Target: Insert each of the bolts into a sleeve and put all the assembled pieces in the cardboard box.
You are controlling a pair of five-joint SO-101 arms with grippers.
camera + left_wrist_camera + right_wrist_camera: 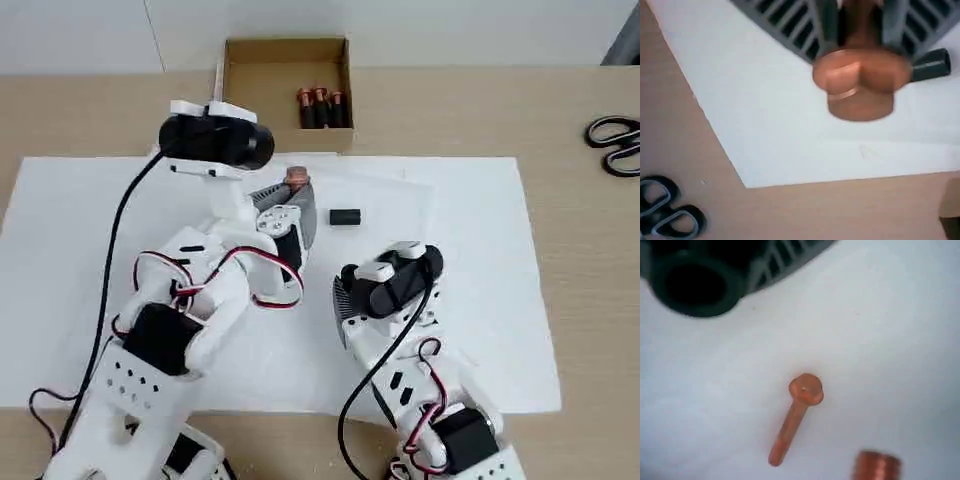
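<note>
While around bolt [860, 82], left end effector [296, 190] aloft.

bolt [860, 82] blurred, scissors [615, 143] cut by edge

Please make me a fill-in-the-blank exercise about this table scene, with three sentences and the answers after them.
1. The left tool holds a copper ____.
2. The cardboard box contains ____ assembled pieces.
3. A loose bolt lies on the white ____.
Missing words: bolt, three, paper.
</note>
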